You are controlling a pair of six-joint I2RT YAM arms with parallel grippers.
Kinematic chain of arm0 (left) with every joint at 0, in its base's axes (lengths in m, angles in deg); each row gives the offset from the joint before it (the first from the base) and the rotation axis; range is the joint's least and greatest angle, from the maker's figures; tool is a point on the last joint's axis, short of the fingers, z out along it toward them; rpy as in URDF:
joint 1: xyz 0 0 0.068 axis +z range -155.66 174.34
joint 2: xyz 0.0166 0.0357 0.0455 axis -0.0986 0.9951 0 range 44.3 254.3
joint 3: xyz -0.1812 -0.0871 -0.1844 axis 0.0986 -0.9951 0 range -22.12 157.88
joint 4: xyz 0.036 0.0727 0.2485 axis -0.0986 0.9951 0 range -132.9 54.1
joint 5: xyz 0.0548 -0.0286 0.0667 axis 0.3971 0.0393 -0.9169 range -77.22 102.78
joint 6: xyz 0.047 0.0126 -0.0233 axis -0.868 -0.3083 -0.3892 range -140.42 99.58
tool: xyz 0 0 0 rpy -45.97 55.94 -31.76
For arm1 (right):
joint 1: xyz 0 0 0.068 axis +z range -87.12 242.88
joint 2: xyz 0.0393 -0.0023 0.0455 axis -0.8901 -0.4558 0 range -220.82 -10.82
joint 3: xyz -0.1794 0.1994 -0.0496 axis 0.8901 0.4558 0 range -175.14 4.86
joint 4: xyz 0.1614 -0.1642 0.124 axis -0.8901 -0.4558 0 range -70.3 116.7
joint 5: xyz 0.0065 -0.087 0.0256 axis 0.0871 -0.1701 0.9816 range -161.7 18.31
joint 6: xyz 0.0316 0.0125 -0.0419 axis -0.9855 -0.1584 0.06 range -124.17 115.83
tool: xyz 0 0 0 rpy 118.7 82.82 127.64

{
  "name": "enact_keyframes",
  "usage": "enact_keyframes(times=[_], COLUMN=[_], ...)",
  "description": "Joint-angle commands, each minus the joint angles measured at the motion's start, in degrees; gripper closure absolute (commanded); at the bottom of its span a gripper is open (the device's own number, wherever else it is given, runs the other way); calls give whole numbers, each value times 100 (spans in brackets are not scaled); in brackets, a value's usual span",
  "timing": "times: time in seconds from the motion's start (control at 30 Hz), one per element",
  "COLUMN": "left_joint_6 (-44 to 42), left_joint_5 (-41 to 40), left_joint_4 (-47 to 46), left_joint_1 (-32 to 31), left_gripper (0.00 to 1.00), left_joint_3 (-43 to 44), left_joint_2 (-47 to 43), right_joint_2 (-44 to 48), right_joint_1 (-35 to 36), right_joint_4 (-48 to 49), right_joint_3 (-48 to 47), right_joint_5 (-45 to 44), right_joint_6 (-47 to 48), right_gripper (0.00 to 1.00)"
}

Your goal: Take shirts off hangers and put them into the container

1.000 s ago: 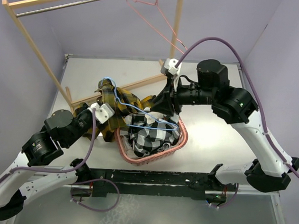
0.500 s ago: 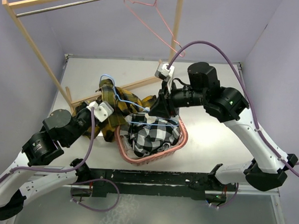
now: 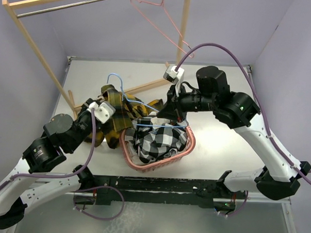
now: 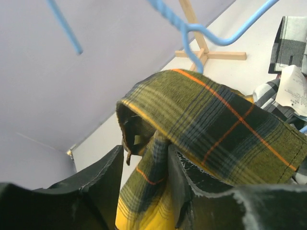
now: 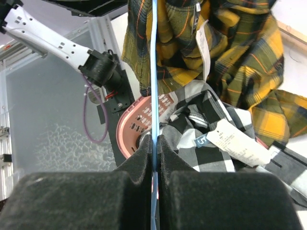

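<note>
The blue hanger (image 5: 154, 72) is pinched by the right gripper (image 5: 154, 142). The left gripper (image 4: 144, 159) is held apart around the yellow shirt (image 4: 216, 124).

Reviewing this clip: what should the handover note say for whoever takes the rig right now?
Left gripper: jaws apart, a fold of the yellow shirt between them.
Right gripper: shut on the blue hanger, over the basket.
Black and white shirt: in the basket.
Pink hanger: bare, up by the rack.
Yellow shirt: hanging above the table left of the basket; the blue hanger seems threaded through it.
Done: one shirt off and in.
Left: free the blue hanger, then put the yellow shirt in the basket.
</note>
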Motion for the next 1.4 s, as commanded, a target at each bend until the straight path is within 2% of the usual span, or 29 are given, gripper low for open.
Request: enact_keyframes(times=[0.0, 0.1, 0.33, 0.5, 0.7, 0.83, 0.97, 1.2, 1.37], left_joint_6=[738, 1076, 1481, 1636, 1775, 1904, 2057, 2273, 2351], left_joint_5=[-418, -537, -657, -721, -802, -889, -955, -1071, -1135], left_joint_4=[94, 407, 478, 560, 578, 518, 464, 228, 215], left_joint_1=[18, 22, 21, 17, 21, 17, 21, 17, 18], left_gripper=[53, 53, 52, 53, 52, 53, 53, 54, 54], left_joint_3=[210, 280, 272, 175, -34, -215, -456, -769, -842], left_joint_2=[-79, -198, -741, -937, -890, -825, -776, -829, -943], right_joint_2=[367, 458, 578, 581, 587, 671, 763, 373, -406], right_joint_1=[-5, -7, -7, -7, -3, -7, -7, -7, -7], right_joint_4=[-161, -492, -962, -1239, -1223, -462, 921, 3429, 4197], right_joint_3=[-201, -356, -819, -1531, -2036, -1703, -980, -129, -467], right_joint_5=[-517, -740, -930, -1096, -2041, -2830, -3523, -4190, -4551], right_joint_6=[-95, -19, 87, 97, -4, -42, 68, 380, 649], right_gripper=[100, 100, 100, 100, 100, 100, 100, 100, 100])
